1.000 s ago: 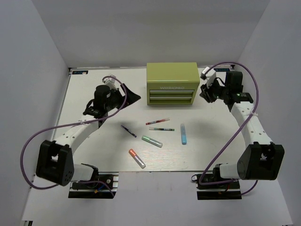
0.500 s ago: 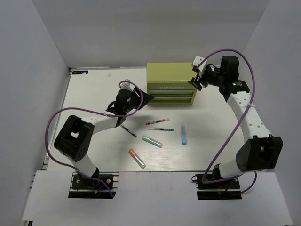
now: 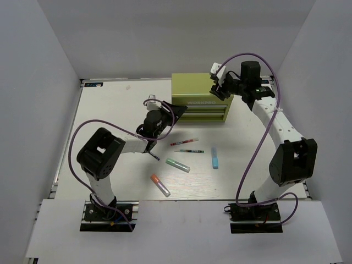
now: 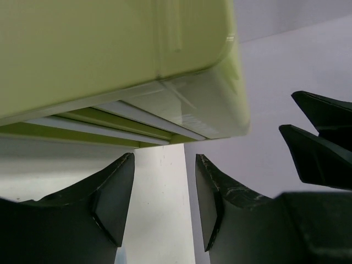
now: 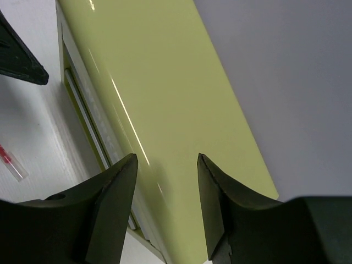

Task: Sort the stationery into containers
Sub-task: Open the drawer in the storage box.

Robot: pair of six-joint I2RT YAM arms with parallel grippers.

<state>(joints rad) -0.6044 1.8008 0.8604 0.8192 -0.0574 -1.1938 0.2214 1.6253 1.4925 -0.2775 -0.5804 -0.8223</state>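
Observation:
The olive-green tool chest [image 3: 201, 98] stands at the back of the table, both drawers shut. My left gripper [image 3: 177, 110] is at its front left corner, open and empty; in the left wrist view [image 4: 165, 159] only table shows between the fingers, the chest [image 4: 110, 49] just above. My right gripper [image 3: 216, 91] hovers open over the chest's top right [image 5: 181, 99]. On the table lie a red pen [image 3: 184, 142], a green pen [image 3: 189, 150], a light-blue marker [image 3: 214, 157], a green-capped marker [image 3: 177, 165], an orange-capped marker [image 3: 160, 185] and a dark pen [image 3: 152, 155].
White walls close in the table on three sides. The left arm [image 3: 132, 144] stretches low over the table's middle left, beside the dark pen. Purple cables loop off both arms. The right gripper's fingers [image 4: 322, 137] show in the left wrist view.
The left gripper swung right to the chest's front left corner and its jaws narrowed. The right gripper moved left from beside the chest to over its top.

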